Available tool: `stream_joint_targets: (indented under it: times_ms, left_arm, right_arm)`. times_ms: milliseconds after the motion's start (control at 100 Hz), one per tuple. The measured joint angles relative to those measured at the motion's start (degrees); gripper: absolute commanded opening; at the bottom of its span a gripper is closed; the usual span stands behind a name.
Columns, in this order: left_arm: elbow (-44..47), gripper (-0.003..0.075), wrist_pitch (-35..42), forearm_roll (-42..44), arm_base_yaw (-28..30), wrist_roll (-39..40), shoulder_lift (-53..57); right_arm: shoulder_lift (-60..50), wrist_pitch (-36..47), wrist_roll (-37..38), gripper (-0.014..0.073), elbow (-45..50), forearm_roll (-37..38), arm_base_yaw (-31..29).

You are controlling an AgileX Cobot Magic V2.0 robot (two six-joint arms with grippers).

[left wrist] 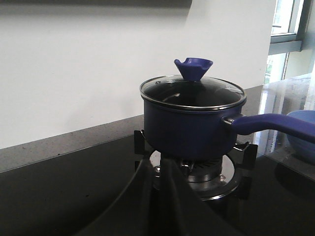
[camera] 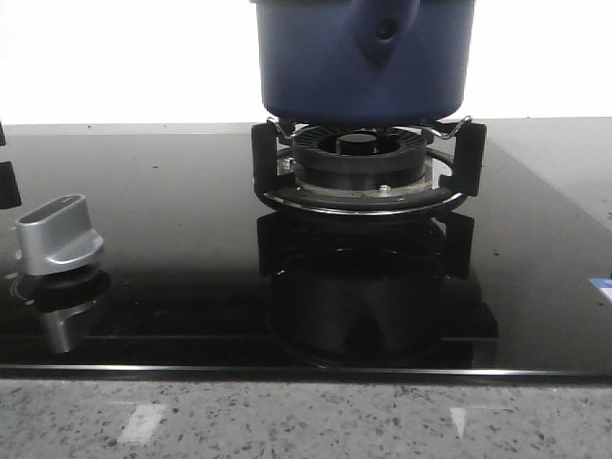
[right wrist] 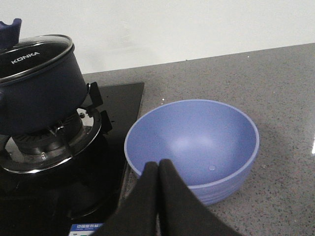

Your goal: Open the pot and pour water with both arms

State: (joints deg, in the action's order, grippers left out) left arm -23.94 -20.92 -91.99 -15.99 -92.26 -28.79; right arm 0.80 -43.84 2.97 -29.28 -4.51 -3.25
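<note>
The dark blue pot (left wrist: 192,125) sits on the burner (camera: 361,170) of a black glass hob (camera: 172,277), glass lid (left wrist: 193,91) on (handle toward a light-blue bowl (right wrist: 194,145) on the grey counter (right wrist: 275,88) beside the hob), while left gripper (left wrist: 160,167) and right gripper (right wrist: 157,172) hover nearby, jaws pressed together, holding nothing.

The pot (left wrist: 189,130) is sitting on the burner grate (left wrist: 197,169) of the black glass cooktop (left wrist: 59,196), its glass lid (left wrist: 193,92) in place with a blue knob (left wrist: 193,68) on top. Its handle (left wrist: 275,125) is reaching toward a lighter blue bowl (left wrist: 302,135). The left end effector (left wrist: 157,169) is hovering near the grate, fingers pressed together.
</note>
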Motion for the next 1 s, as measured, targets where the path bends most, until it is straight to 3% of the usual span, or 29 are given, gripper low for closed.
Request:
stream_joint_targets:
  times_ms: [1000]
  left_arm:
    - [0.00, -0.0020, 0.27, 1.29, 1.44, 0.00, 2.76]
  right_arm:
    - [0.00, 0.00, 0.00, -0.0074, 0.00, 0.00, 0.00]
